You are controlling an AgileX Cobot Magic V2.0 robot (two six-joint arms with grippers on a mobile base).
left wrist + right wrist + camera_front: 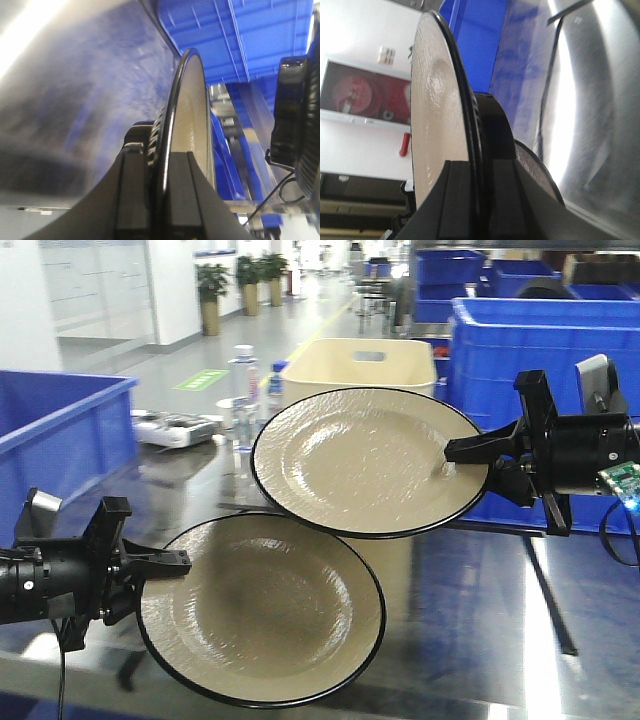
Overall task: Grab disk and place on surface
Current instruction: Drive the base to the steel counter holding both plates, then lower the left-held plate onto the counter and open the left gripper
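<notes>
Two disks show, both beige plates with black rims. The lower disk (265, 610) lies low over the dark glossy surface (470, 620); my left gripper (180, 565) is shut on its left rim. The upper disk (365, 460) hangs higher, its near edge overlapping the lower disk's far edge, and my right gripper (455, 455) is shut on its right rim. The left wrist view has the lower disk (192, 115) edge-on between the left gripper (160, 165) fingers. In the right wrist view the upper disk (432, 100) is clamped in the right gripper (480, 170), with the lower disk (540, 175) beyond.
A blue bin (60, 430) stands at the left and larger blue bins (530, 350) at the right behind the right arm. A cream tub (365, 365), water bottles (243, 390) and a white device (175, 428) sit at the back of the surface.
</notes>
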